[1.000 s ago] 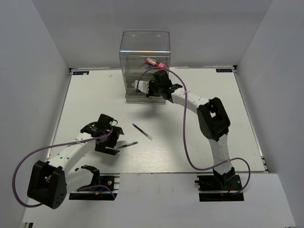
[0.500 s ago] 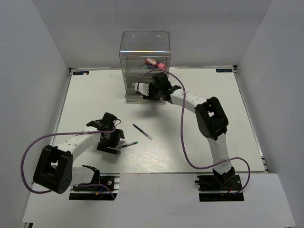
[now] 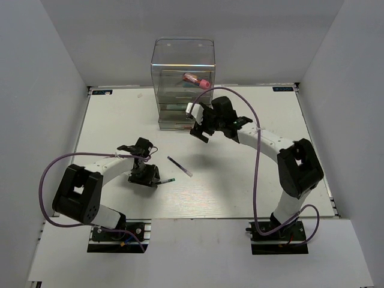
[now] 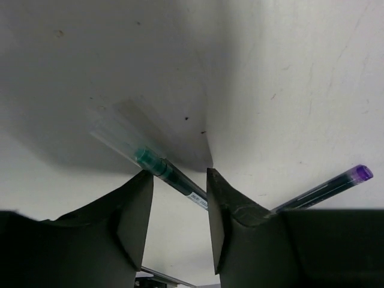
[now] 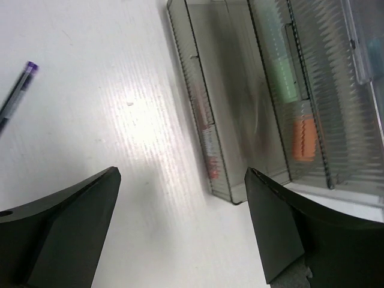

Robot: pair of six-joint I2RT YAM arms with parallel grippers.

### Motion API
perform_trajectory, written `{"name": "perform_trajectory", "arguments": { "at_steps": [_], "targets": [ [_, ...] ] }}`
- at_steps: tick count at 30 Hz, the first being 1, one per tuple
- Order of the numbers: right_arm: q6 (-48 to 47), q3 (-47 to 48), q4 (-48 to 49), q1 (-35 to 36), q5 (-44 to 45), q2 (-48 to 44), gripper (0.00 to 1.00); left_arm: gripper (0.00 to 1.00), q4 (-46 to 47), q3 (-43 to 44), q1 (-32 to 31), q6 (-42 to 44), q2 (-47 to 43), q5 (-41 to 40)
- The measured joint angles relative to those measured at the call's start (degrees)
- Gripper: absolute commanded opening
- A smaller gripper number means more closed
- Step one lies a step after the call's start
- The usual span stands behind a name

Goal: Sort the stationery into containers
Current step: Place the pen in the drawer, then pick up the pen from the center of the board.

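Item 1. Drawer cabinet: tall box of clear plastic with rounded upper corners, at the upper centre of the overhead view, standing at the far edge of the white tabletop. The right wrist view alone shows its drawers close up, in the upper right of that frame. They are shallow, ribbed and smoky-transparent, and stepped one past another.

Item 2. Red tube: fat, pink-capped, lying high inside the cabinet. It shows only from overhead.

Item 3. Green marker and orange marker: short blocks seen blurred through the ribbed plastic, the green above the orange in the frame. Neither can be made out clearly from overhead.

Item 4. Green pen: thin, with a clear barrel end, a green collar, a dark section and a small white printed label. It lies flat on the tabletop, at lower centre-left in the overhead view. The left wrist view shows it running diagonally through the gap between the fingers.

Item 5. Purple-capped pen: slim and dark, lying loose on the tabletop to the right of the green pen and apart from it. Its cap also shows at the upper left of the right wrist view.

Item 6. Left gripper: matte black wedge fingers. The jaws are parted either side of the green pen and not pressed onto it.

Item 7. Right gripper: its jaws are spread wide with nothing between them, just below the cabinet front in the overhead frame.
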Motion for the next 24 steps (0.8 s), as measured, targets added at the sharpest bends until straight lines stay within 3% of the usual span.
{"name": "perform_trajectory", "arguments": {
  "at_steps": [5, 11, 21, 24],
  "targets": [
    [5.18, -1.73, -0.07, -0.83, -0.87, -2.62, 0.9, 0.28, 0.22, 1.14, -0.11, 0.11, 1.86, 0.92],
    [7.23, -2.38, -1.4, -2.62, -0.66, -3.37, 0.9, 0.13, 4.2, 1.25, -0.11, 1.75, 2.14, 1.18],
    [6.25, -8.98, -3.82, -3.19, -0.9, -6.56, 0.9, 0.04, 11.39, 6.1, -0.09, 4.96, 2.1, -1.25],
    [6.14, -10.58, -4.0, -3.32, -0.83, -6.69, 0.78, 0.04, 13.66, 10.49, 0.31, 6.27, 2.43, -1.38]
  ]
}}
